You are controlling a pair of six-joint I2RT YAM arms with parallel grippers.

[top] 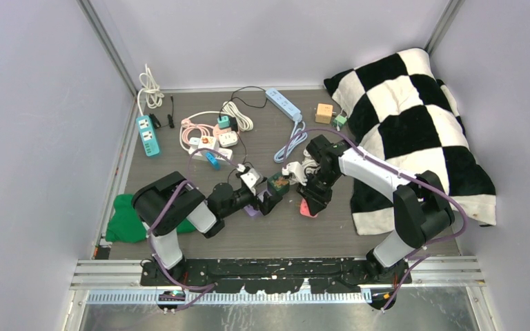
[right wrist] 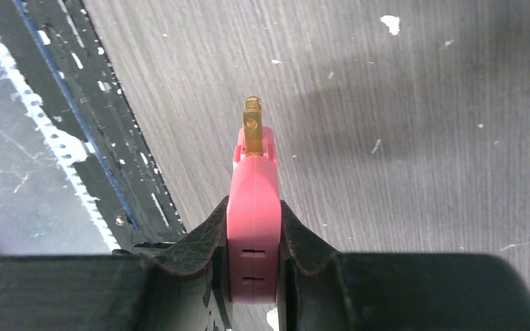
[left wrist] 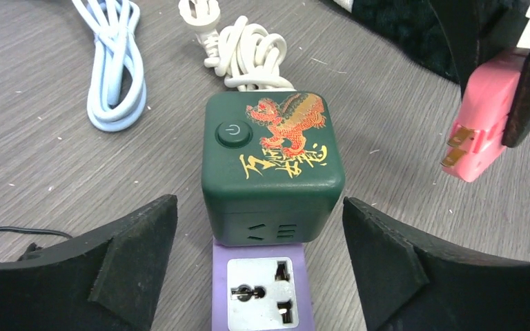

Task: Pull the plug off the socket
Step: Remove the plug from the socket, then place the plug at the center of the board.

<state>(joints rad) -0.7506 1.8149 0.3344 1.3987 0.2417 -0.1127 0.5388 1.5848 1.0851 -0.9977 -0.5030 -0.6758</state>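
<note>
A green cube socket (left wrist: 272,165) with a red dragon print and a power button sits on the table, a purple adapter (left wrist: 261,289) against its near side. It also shows in the top view (top: 278,185). My left gripper (left wrist: 259,269) is open, its fingers either side of the purple adapter and apart from it. My right gripper (right wrist: 254,238) is shut on a pink plug (right wrist: 252,207) with brass prongs, held free of the socket above the table. The plug also shows in the left wrist view (left wrist: 479,127) and the top view (top: 308,208).
A light blue cable (left wrist: 114,62) and a white coiled cable (left wrist: 245,52) lie behind the cube. Further back are power strips (top: 148,134), a pink-white cluster of plugs (top: 207,138) and a wooden cube (top: 324,112). A checkered pillow (top: 414,124) fills the right; a green cloth (top: 128,219) lies left.
</note>
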